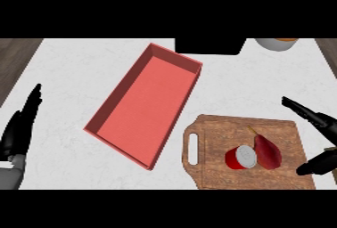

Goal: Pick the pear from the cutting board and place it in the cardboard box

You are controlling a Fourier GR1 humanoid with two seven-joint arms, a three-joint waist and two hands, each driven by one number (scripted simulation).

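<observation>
A dark red pear [268, 152] with a thin stem lies on the wooden cutting board [223, 133] at the lower right. A red and white can [241, 157] stands upright against the pear's left. The box [146, 103] is a long salmon-red open tray, set diagonally left of the board. My right hand [314, 119] is open at the right edge, fingers stretched above the board's far right corner and thumb low beside the pear, not touching it. At the left edge my left hand [20, 127] rests open, fingers up.
A black object [208, 46] stands at the back centre. A white bowl with orange contents [277, 43] sits at the back right. The board has a slot handle [193, 148] on its left side. White counter shows between the box and my left hand.
</observation>
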